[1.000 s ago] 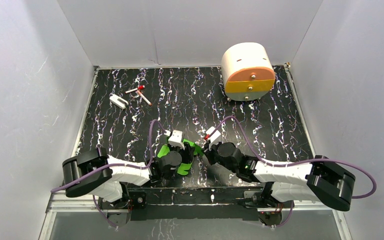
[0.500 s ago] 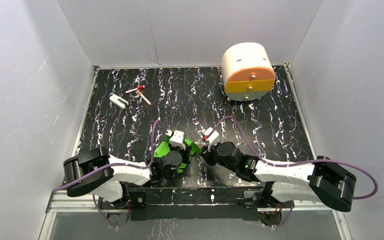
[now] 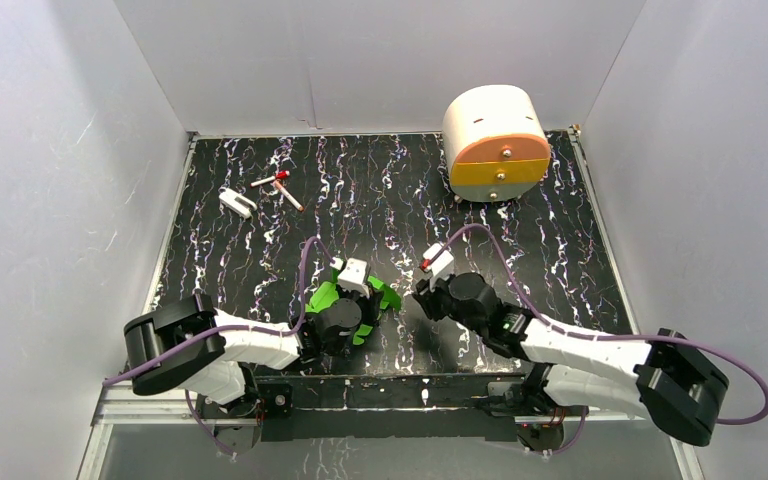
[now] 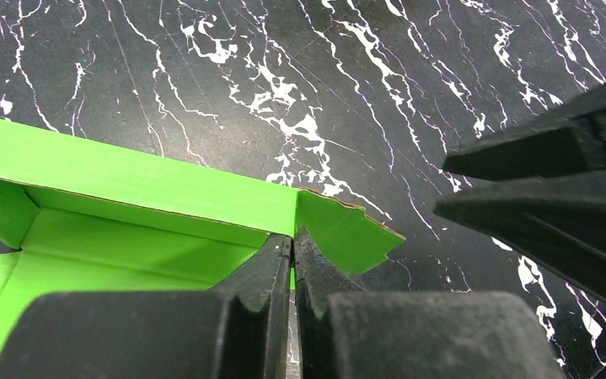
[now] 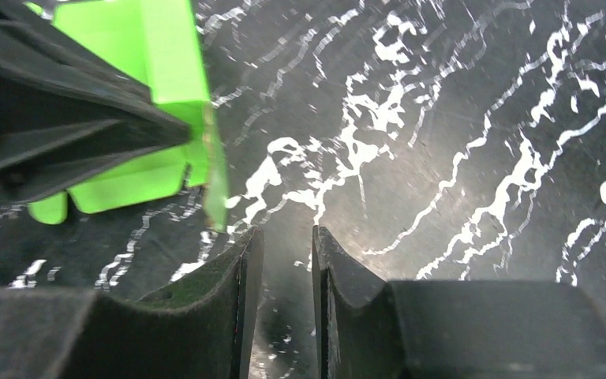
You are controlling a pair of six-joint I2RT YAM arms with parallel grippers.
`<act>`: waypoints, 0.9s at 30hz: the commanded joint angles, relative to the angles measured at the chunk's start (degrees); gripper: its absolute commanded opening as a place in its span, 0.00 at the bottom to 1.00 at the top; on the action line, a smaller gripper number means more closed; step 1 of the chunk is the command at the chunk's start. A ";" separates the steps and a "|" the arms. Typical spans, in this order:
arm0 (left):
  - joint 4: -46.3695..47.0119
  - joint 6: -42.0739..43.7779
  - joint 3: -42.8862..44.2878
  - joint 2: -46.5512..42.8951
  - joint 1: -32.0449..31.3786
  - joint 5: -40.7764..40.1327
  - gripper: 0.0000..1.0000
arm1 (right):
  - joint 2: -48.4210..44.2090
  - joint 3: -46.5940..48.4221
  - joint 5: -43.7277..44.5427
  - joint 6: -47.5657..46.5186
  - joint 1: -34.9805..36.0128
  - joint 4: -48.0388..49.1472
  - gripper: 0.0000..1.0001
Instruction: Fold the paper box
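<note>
Pinching the paper box (image 4: 150, 189) is the left hand (image 4: 293, 240).

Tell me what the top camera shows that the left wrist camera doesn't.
Only the top camera shows the cream-and-orange drawer unit and the small white and red items at far left. Only the left wrist camera shows the left gripper shut on a wall of the paper box near its corner. Both show the green box and the black marbled table.

Lab cell: white walls (image 3: 60, 150), marbled table (image 3: 380, 190)
</note>
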 commanded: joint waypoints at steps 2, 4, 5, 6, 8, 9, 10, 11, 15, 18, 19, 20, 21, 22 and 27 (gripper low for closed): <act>0.55 -0.57 -0.86 -2.00 0.51 1.01 0.00 | 5.07 2.08 -1.29 -1.24 -2.77 3.47 0.36; 0.55 -0.89 -1.04 -2.11 0.60 1.11 0.00 | 7.91 2.70 -3.56 -2.02 -2.75 5.32 0.36; 0.55 -1.08 -1.16 -2.13 0.60 1.22 0.00 | 9.35 2.84 -4.73 -2.35 -2.73 6.67 0.36; 0.55 -1.21 -1.18 -2.13 0.60 1.37 0.00 | 10.44 2.94 -5.87 -2.46 -2.73 8.03 0.36; 0.55 -1.21 -1.22 -2.13 0.62 1.60 0.00 | 12.54 2.76 -7.83 -2.56 -2.72 11.40 0.37; 0.55 -1.22 -1.23 -2.21 0.69 1.68 0.00 | 13.62 2.63 -8.78 -2.66 -2.72 13.72 0.37; 0.55 -1.25 -1.26 -2.20 0.69 1.77 0.00 | 14.49 2.41 -9.89 -2.70 -2.71 15.26 0.38; 0.55 -1.29 -1.27 -2.29 0.69 1.87 0.00 | 15.20 2.30 -10.87 -2.87 -2.73 16.71 0.38; 0.64 -1.68 -1.27 -2.13 0.78 2.51 0.00 | 17.88 1.27 -15.17 -3.04 -2.74 23.08 0.40; 0.95 -1.91 -1.35 -1.92 0.78 2.91 0.00 | 19.94 0.77 -17.15 -3.03 -2.78 27.15 0.40; 1.05 -2.04 -1.35 -1.83 0.78 3.06 0.00 | 20.57 0.76 -17.99 -3.06 -2.75 28.30 0.40; 1.12 -2.01 -1.42 -1.74 0.78 3.17 0.00 | 21.31 0.88 -19.16 -3.02 -2.77 29.32 0.40; 1.21 -2.07 -1.44 -1.63 0.84 3.26 0.00 | 21.88 0.97 -20.29 -3.00 -2.72 30.24 0.40; 1.25 -2.15 -1.44 -1.49 0.86 3.34 0.00 | 22.48 1.06 -20.90 -2.87 -2.77 31.04 0.40; 1.76 -2.44 -1.57 -1.21 0.92 3.97 0.00 | 24.85 0.76 -21.10 -0.80 -2.75 34.72 0.44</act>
